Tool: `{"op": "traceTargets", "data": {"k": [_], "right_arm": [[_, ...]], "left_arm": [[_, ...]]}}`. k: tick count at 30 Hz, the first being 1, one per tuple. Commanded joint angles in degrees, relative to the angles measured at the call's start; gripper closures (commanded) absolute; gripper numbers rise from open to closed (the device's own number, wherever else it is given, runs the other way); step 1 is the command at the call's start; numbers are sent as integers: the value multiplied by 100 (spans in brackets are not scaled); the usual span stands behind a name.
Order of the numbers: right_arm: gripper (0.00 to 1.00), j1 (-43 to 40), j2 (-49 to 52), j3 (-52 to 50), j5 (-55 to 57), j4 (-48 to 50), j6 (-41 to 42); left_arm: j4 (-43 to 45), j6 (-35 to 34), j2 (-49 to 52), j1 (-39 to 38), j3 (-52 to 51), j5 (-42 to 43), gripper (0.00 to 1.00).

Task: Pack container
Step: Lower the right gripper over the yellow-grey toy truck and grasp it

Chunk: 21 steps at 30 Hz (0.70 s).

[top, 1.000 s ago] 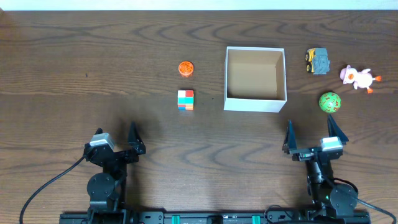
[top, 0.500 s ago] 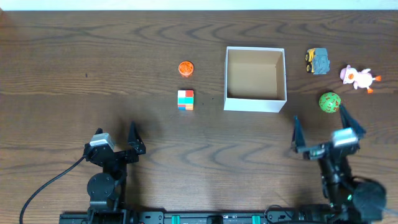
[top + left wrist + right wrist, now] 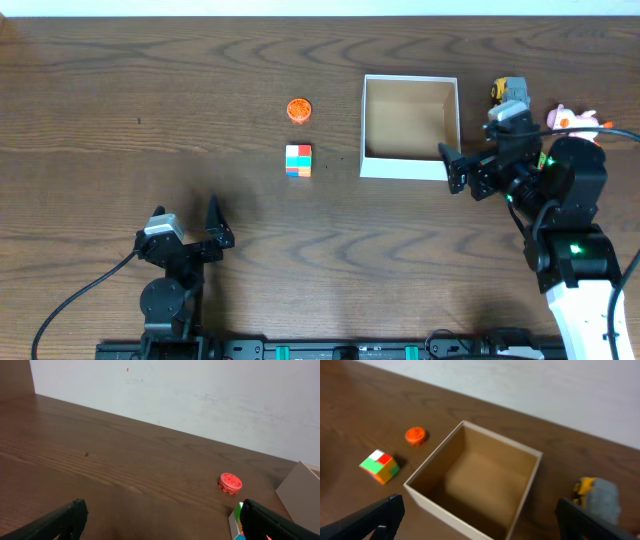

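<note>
Overhead view: container (image 3: 405, 168), square with no longer axis, white walls, brown inside, mouth upward, sides parallel to the table (image 3: 100, 90) edges; right of centre. Multicoloured cube (image 3: 298, 160) at its 9 o'clock, orange disc (image 3: 298, 108) at 10. Right hand (image 3: 479, 505) at its 4 o'clock, spread wide, empty. Left hand (image 3: 162, 506) at its 8 o'clock, also spread wide, empty.

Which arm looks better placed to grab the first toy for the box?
Likely the right. The right gripper hangs open beside the container, close to the toy truck and pink toy; the left gripper sits a little back from the multicoloured cube.
</note>
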Motion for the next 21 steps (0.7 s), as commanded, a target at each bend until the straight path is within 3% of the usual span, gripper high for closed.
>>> {"op": "traceTargets", "data": {"k": [1,7,16,21], "right_arm": [[1,-28,83,186,-389,-7,-44],[1,-131,144,575,313,-428,262],[1,-990,1628,3073,538,-2498,271],[1,-1008,2022,3167,201,-2865,654]], "left_arm": [[-223,94,-26,24,-122,-46,2],[-223,94,-26,24,-122,-46,2],[-223,94,-26,24,-122,-46,2],[-223,94,-26,24,-122,-46,2]]}}
